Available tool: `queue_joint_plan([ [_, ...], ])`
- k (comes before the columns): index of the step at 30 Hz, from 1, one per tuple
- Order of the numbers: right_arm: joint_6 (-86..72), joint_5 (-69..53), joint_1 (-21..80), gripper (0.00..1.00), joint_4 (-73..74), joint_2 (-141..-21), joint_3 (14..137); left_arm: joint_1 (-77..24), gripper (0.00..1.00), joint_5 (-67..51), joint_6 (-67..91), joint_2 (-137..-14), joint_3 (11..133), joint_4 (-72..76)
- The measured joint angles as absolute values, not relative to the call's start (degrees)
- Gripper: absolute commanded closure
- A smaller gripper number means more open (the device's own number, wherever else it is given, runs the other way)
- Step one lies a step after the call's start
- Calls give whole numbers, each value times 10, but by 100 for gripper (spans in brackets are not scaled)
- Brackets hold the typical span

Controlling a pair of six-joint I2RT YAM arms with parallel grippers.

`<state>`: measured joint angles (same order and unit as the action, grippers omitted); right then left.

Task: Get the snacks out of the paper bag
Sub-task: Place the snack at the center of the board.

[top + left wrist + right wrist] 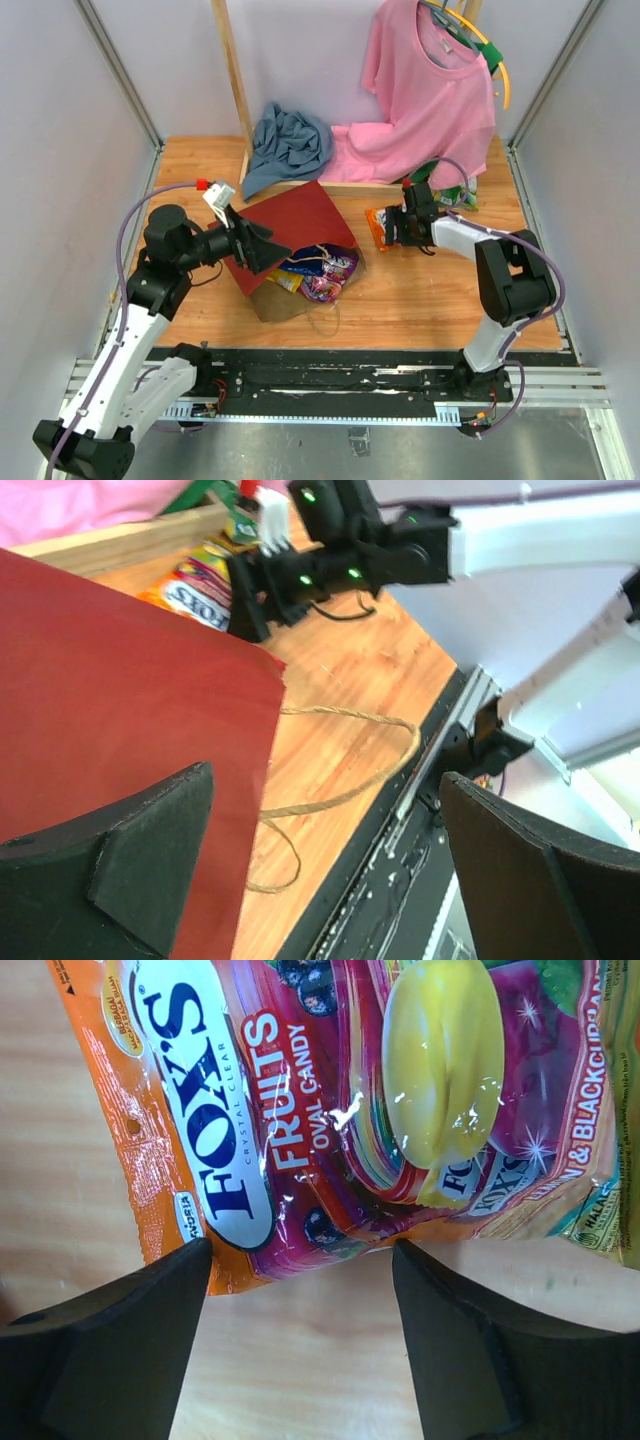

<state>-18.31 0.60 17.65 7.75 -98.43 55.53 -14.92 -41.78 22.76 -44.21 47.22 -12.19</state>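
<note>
The paper bag (292, 226) lies on its side, dark red side up, its mouth facing front right. Several snacks (322, 268), purple and yellow packets, show in the mouth beside the twine handles (322, 318). My left gripper (255, 248) is open at the bag's left edge. In the left wrist view the red side (120, 680) reaches between the wide-apart fingers (150, 850), with a handle (340, 770) on the wood. My right gripper (397, 226) is open over an orange Fox's candy packet (378, 228). The packet (330, 1110) lies flat on the table, just ahead of the fingertips (140, 1320).
A blue-grey cloth (288, 145) and a pink shirt (425, 90) hang over a wooden frame (236, 80) at the back. Green packets (456, 192) lie behind the right gripper. A black rail (340, 375) runs along the front edge. Side walls stand close.
</note>
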Motion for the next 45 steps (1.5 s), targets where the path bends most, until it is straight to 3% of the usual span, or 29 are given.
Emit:
queue_joint_plan([
  [9,-201,9,176,25,53,-1074,658,-187,0,-413,160,-407,481,-175],
  [14,-215,-5,176,23,36,-1068,649,-191,0,-403,128,-392,481,-189],
  [20,-260,-37,200,19,3,-966,524,-246,0,-367,96,-419,481,-194],
  [29,-302,-2,299,16,5,-700,358,-357,1,-257,79,-460,482,-173],
  [34,-326,29,316,17,47,-562,285,-370,25,-221,95,-475,482,-124],
  [40,-353,68,405,17,101,-455,267,-374,54,-211,116,-497,482,-87],
  [44,-366,109,497,17,110,-442,267,-378,87,-211,130,-500,473,-71],
  [45,-369,115,513,17,110,-448,267,-378,90,-210,132,-499,469,-67],
])
